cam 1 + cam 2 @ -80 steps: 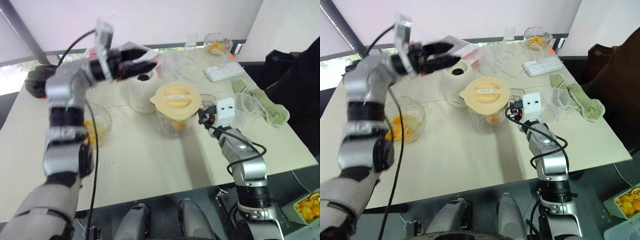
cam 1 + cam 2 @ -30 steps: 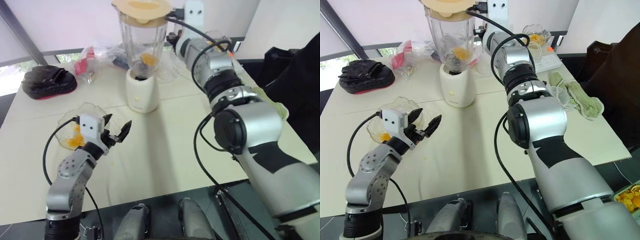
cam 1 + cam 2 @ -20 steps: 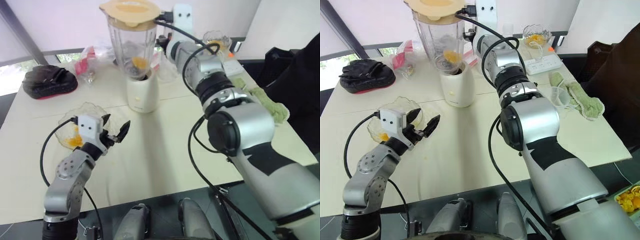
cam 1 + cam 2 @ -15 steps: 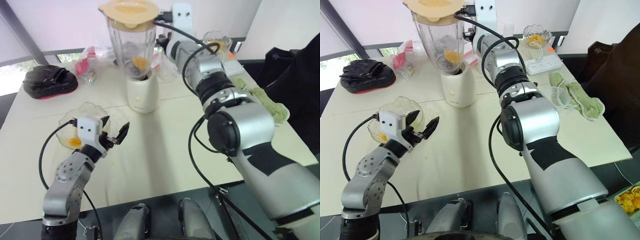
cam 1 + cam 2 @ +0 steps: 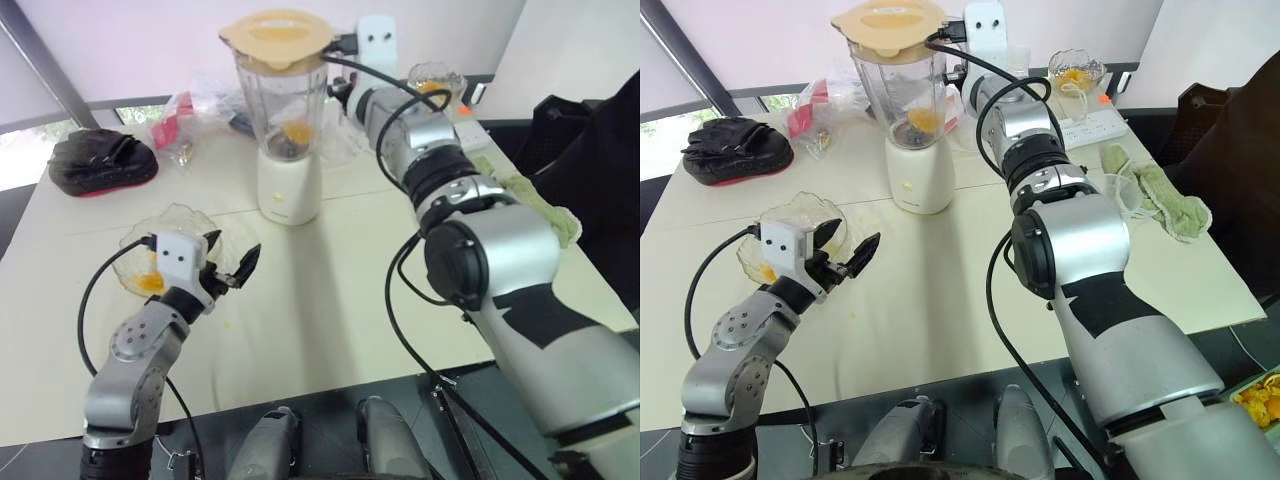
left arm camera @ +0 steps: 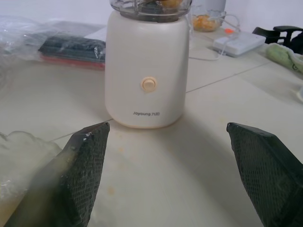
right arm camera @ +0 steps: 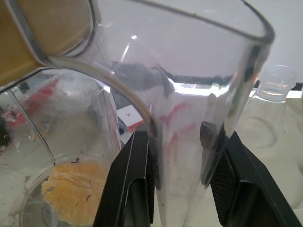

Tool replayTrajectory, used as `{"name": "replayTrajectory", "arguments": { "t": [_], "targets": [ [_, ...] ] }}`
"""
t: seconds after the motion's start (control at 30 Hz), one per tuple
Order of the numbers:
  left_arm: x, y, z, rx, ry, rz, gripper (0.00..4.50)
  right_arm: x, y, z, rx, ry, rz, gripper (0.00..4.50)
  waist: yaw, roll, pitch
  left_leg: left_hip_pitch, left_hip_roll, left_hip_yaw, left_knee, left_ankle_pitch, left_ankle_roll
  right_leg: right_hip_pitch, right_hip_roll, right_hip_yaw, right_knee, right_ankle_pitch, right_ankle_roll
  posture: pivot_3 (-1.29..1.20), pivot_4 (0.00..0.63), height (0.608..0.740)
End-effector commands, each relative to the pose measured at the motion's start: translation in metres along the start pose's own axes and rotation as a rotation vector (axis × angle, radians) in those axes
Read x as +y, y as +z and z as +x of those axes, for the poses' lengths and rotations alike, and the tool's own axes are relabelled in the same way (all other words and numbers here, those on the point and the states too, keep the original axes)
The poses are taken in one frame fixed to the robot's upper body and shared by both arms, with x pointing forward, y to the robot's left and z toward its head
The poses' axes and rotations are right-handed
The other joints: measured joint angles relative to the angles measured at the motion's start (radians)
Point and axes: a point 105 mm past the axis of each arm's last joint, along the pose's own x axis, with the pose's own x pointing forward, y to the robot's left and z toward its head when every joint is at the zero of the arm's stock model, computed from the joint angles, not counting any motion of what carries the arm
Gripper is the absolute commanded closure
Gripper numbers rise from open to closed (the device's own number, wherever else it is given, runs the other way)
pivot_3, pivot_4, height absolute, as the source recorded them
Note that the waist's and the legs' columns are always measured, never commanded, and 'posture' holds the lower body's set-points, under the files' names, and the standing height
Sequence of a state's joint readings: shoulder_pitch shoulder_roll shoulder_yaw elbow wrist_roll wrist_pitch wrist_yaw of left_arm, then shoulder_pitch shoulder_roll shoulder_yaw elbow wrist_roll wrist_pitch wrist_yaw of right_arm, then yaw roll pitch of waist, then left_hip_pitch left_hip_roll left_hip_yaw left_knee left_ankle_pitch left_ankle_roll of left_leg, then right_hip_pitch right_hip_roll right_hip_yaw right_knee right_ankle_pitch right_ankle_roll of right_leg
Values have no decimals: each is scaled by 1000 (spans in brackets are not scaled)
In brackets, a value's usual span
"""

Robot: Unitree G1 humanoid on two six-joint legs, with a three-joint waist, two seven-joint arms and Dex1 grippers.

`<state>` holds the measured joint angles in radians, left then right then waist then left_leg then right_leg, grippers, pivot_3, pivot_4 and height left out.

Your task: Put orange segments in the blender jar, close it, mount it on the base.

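Left claw [image 5: 232, 270] low over counter [image 5: 330, 300], fingers spread wide apart, nothing between them. Wavy-edged glass bowl [image 5: 175, 222] with orange segments [image 5: 150, 283] just behind left claw. Cream-white base [image 6: 147, 78] straight ahead of left claw, well apart. Blender jar [image 5: 280, 105] upright on top of base, pale-yellow lid [image 5: 277, 32] on it, orange segments [image 7: 71, 191] at its bottom. Right claw [image 7: 182, 156] clamped on jar handle [image 7: 182, 123], level with jar's upper half.

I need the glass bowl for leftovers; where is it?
In the head views, the glass bowl sits on the table's left side, just behind the left gripper, in front and left of the base.
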<state>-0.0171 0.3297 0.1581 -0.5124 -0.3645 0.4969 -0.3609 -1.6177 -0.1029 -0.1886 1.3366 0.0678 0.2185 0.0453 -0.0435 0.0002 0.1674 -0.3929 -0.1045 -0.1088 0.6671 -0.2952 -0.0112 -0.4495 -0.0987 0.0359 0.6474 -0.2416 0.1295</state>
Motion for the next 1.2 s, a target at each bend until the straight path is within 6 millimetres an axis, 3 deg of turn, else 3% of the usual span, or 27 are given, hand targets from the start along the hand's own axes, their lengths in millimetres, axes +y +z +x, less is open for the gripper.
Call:
{"name": "replayTrajectory", "arguments": {
  "t": [0.03,0.37,0.63,0.87,1.07,1.2],
  "targets": [
    [-3,10,2,-29,-20,21,387,0,26,-3,-82,-5,23,3555,0,0,0,0,0,0,0,0,0,0,0,0,0,0,0,0,150,740],
    [-2,8,1,-22,-13,26,387,15,-6,1,7,35,-1,3555,-2,0,0,0,0,0,0,0,0,0,0,0,0,0,0,0,150,740],
    [-3,7,1,-22,-11,32,387,19,-12,1,22,50,-42,3555,-3,0,-1,1,0,0,0,0,0,0,0,0,0,0,0,0,150,740],
    [-4,7,1,-23,-8,31,317,15,-14,1,24,48,-38,25,-4,0,0,1,0,0,0,0,0,0,0,0,0,0,0,0,150,740],
    [-2,9,2,-27,-6,32,317,6,-41,1,76,42,-54,25,-6,0,-1,1,1,0,0,0,0,0,1,0,0,0,0,0,150,740],
    [7,17,1,-27,-9,61,317,6,-80,-5,115,146,-37,25,-2,-1,-1,1,1,0,0,0,0,0,1,0,0,0,0,0,150,740]
  ]
}}
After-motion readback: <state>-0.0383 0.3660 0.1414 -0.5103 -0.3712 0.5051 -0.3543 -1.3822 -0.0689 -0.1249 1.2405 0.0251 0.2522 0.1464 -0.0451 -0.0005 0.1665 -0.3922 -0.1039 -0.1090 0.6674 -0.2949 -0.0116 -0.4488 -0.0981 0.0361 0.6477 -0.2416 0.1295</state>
